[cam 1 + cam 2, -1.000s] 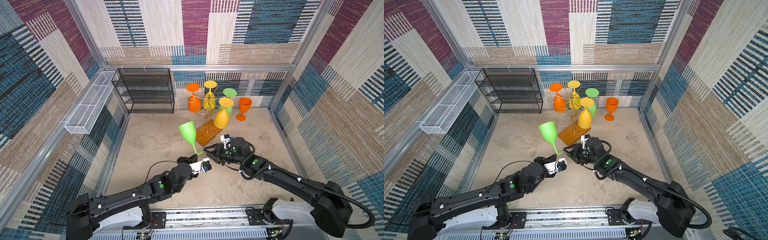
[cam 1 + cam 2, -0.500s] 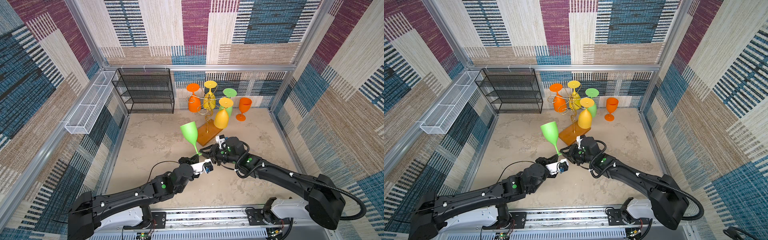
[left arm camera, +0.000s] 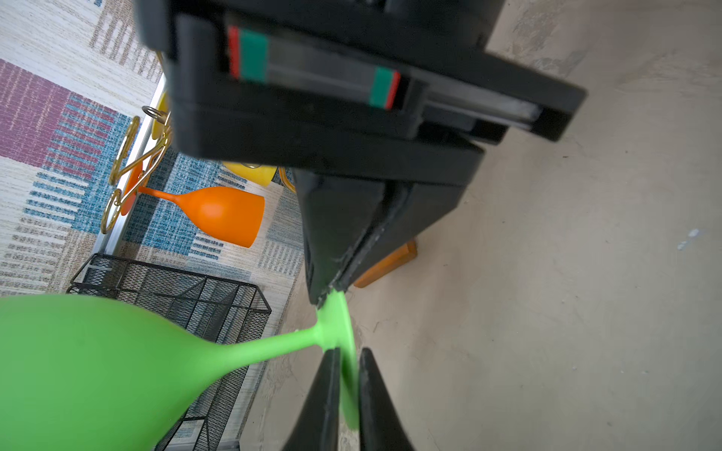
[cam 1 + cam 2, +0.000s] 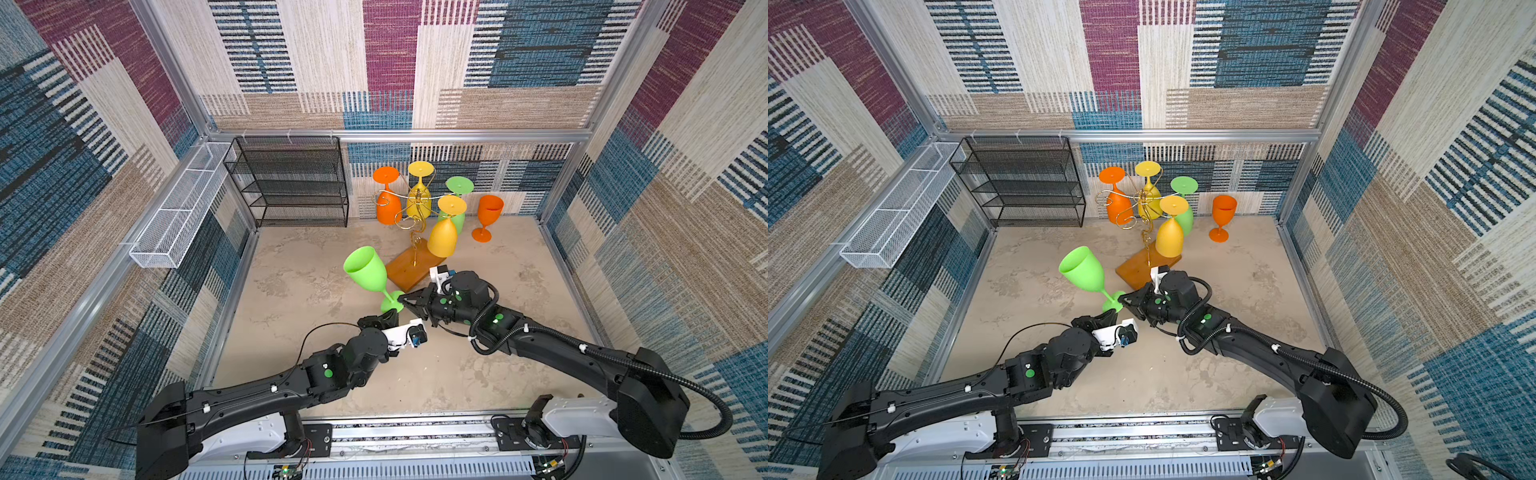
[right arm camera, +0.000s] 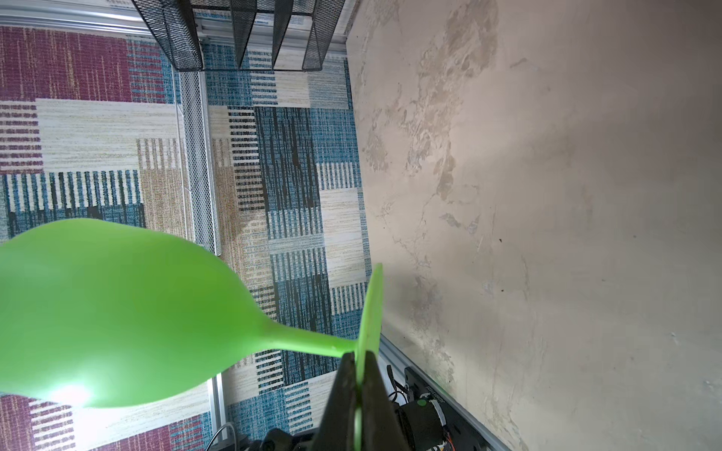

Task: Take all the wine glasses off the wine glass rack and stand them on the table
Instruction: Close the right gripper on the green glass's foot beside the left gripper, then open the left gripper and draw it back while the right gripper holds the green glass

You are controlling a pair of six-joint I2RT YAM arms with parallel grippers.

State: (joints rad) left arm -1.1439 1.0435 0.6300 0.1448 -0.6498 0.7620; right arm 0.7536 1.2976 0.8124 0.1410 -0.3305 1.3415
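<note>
Wine glass [image 4: 365, 272]: one green, off wine glass rack [image 4: 409, 270], tilted over tabletop [image 4: 311, 291] near rack base. Right gripper [image 5: 356, 357] jaws clamped on its foot rim. Left gripper [image 3: 349, 351] jaws flank same foot, grip unclear. Four hanging glasses [image 4: 442, 239] on rack. One orange glass [image 4: 489, 210] stands beside.
</note>
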